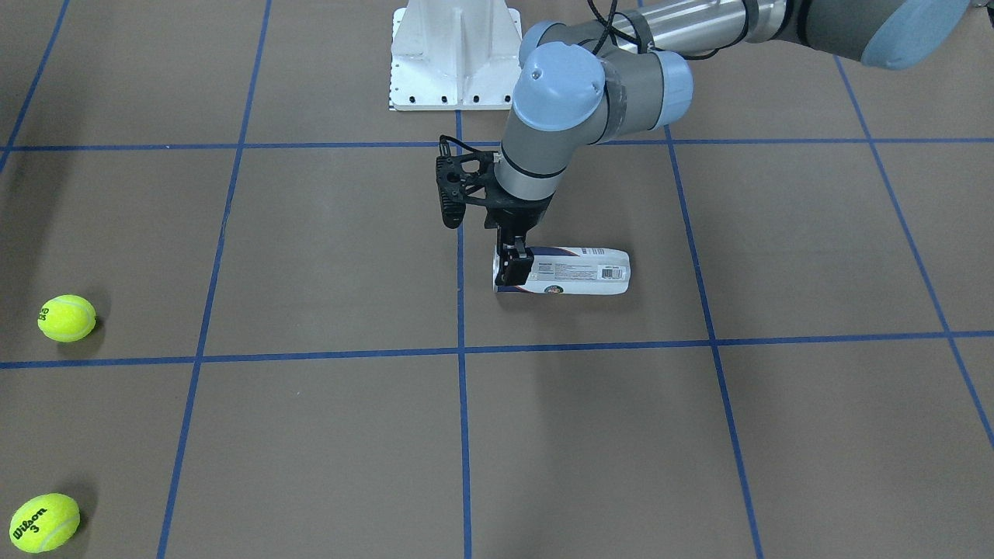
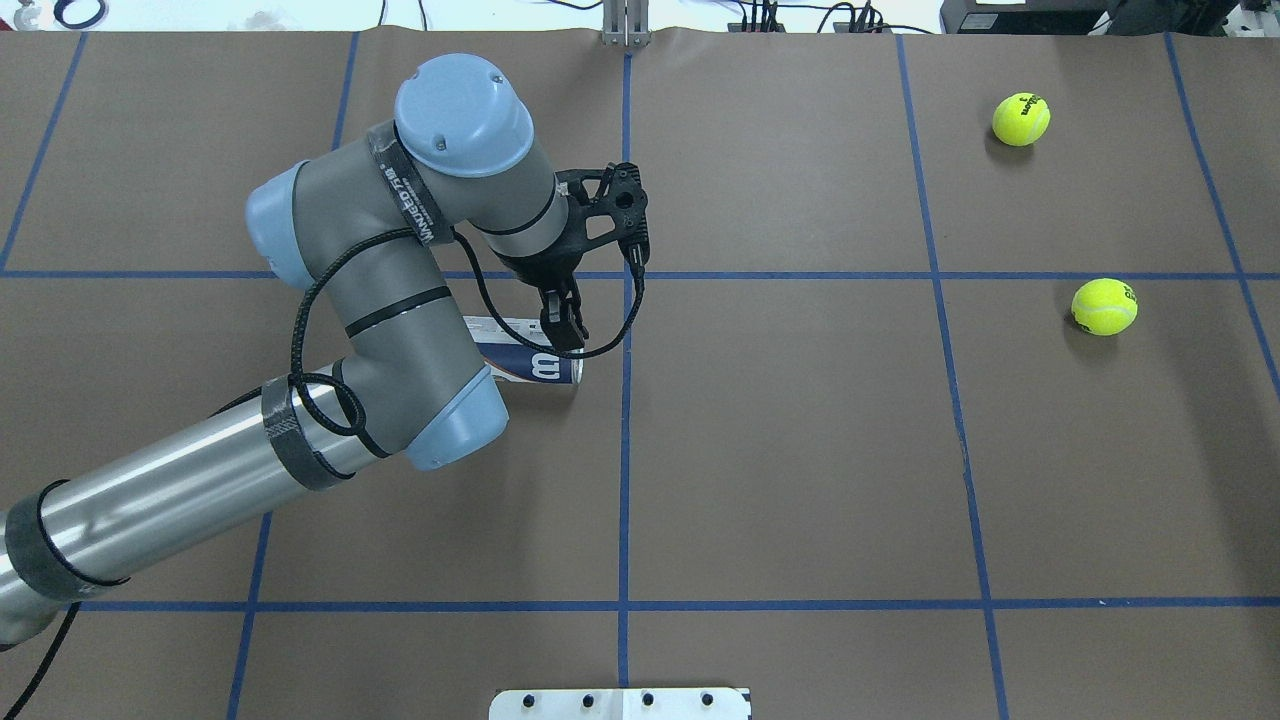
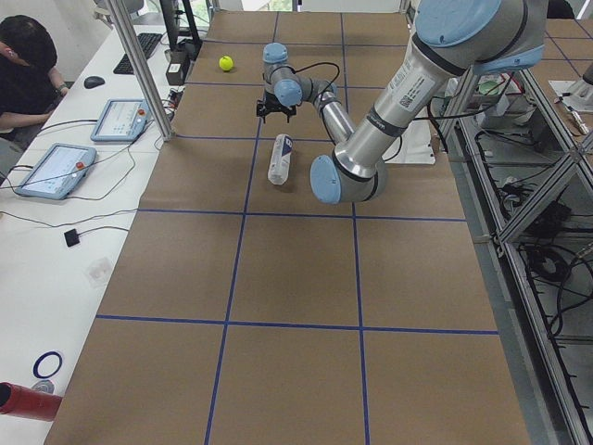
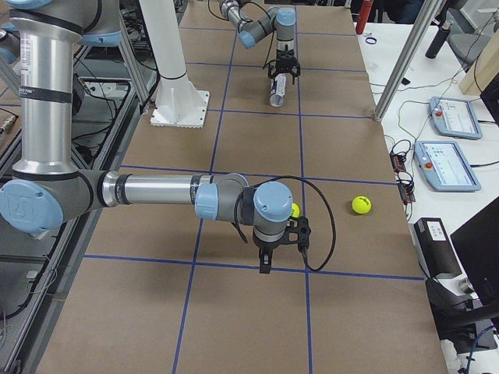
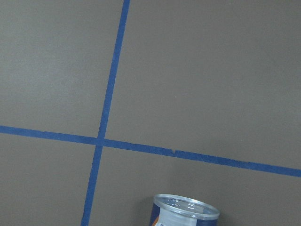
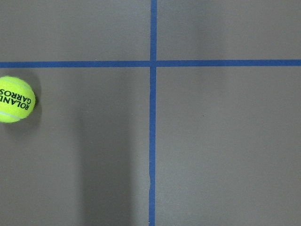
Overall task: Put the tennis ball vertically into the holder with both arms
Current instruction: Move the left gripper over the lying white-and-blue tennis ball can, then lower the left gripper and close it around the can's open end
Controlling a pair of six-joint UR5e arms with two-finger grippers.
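Note:
The holder (image 1: 578,272), a clear can with a navy-and-white label, lies on its side on the brown table near the middle. It also shows in the overhead view (image 2: 525,365) and the left wrist view (image 5: 186,212). My left gripper (image 1: 512,272) points down with its fingers open above the table near the can's end (image 2: 568,335); they do not touch it. Two yellow tennis balls (image 2: 1021,119) (image 2: 1104,306) lie on the robot's right. My right gripper (image 4: 265,265) hangs above the table beside one ball (image 4: 295,210), and shows only in the right side view. That ball lies at the left edge of the right wrist view (image 6: 15,106).
The white metal base (image 1: 454,58) stands at the robot's edge of the table. Blue tape lines divide the brown surface into squares. Operators' tablets (image 4: 448,117) and a side table lie beyond the far edge.

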